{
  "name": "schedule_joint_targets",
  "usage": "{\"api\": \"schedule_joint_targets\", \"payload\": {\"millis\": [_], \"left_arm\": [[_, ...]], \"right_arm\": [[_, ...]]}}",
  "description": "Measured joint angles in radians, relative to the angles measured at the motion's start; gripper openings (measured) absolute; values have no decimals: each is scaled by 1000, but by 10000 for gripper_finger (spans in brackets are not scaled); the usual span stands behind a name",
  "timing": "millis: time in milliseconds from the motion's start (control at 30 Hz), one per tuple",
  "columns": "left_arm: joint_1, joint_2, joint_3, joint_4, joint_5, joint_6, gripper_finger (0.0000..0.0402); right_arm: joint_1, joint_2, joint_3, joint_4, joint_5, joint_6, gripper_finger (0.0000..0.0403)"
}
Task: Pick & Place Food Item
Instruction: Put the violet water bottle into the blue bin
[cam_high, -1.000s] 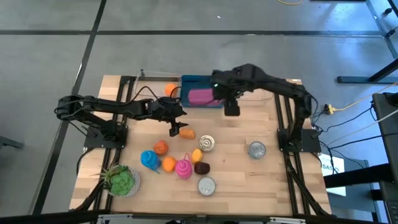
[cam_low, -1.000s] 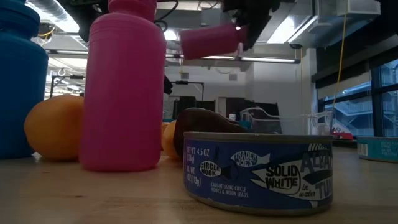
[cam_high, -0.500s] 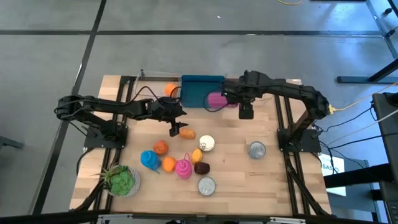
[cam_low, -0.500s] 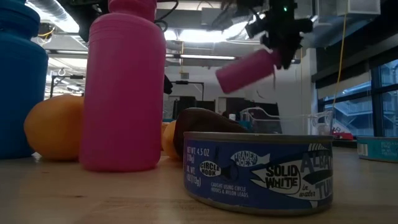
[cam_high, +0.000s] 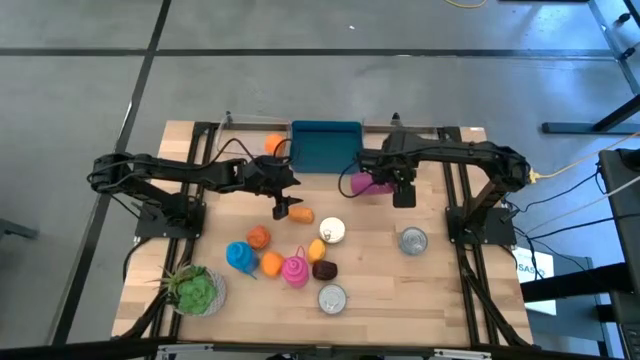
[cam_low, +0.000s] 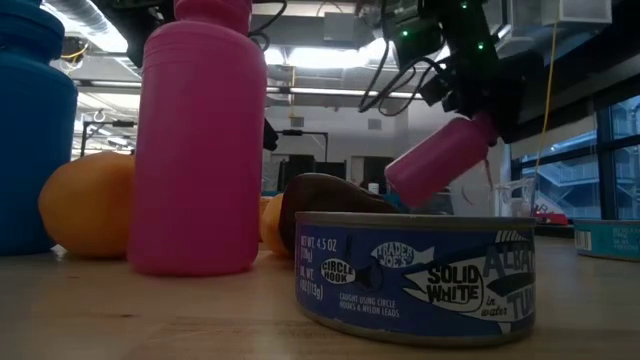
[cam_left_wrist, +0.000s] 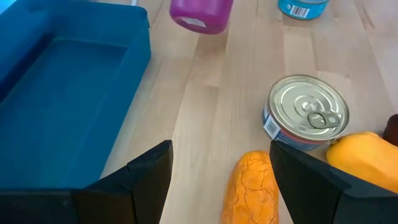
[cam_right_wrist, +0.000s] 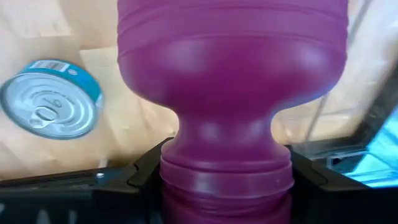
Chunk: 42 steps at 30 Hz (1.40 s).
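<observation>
I have the right hand (cam_high: 385, 184) clamped on the neck of a magenta bottle (cam_high: 362, 185), fingers pressed to either side of it as the right wrist view shows (cam_right_wrist: 230, 93). The bottle hangs tilted above the desk (cam_high: 440, 290), just off the near right corner of the blue bin (cam_high: 324, 146), its base pointing away from the hand. In the low view it slants down over the tuna can (cam_low: 415, 275). My left hand (cam_high: 285, 207) hovers with its fingers apart, above an orange croissant-shaped piece (cam_left_wrist: 252, 190), beside a silver-topped can (cam_left_wrist: 306, 119). Another teal-sided can (cam_high: 413, 240) stands alone nearer the right arm's base.
</observation>
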Motion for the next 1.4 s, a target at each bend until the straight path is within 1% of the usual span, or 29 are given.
{"api": "schedule_joint_targets", "payload": {"millis": [133,267,700,833,1000,1100,1167,1233,1400], "left_arm": [[0,0,0,12,0,2,261],[0,0,0,19,0,2,262],[0,0,0,24,0,1,261],[0,0,0,25,0,1,260],[0,0,0,25,1,1,262],[0,0,0,25,1,1,260],[0,0,0,24,1,1,260],[0,0,0,25,1,-1,261],[0,0,0,26,0,-1,261]], "right_arm": [[8,0,-14,1,-8,10,205],[8,0,-32,0,-59,32,205],[33,26,-45,3,-127,39,205],[36,38,-45,69,-166,21,205],[35,44,-39,142,-168,2,205],[34,43,-37,227,-198,-23,205],[34,43,-37,248,-207,-39,205],[34,43,-37,267,-203,-49,205],[33,43,-37,262,-147,-49,205]]}}
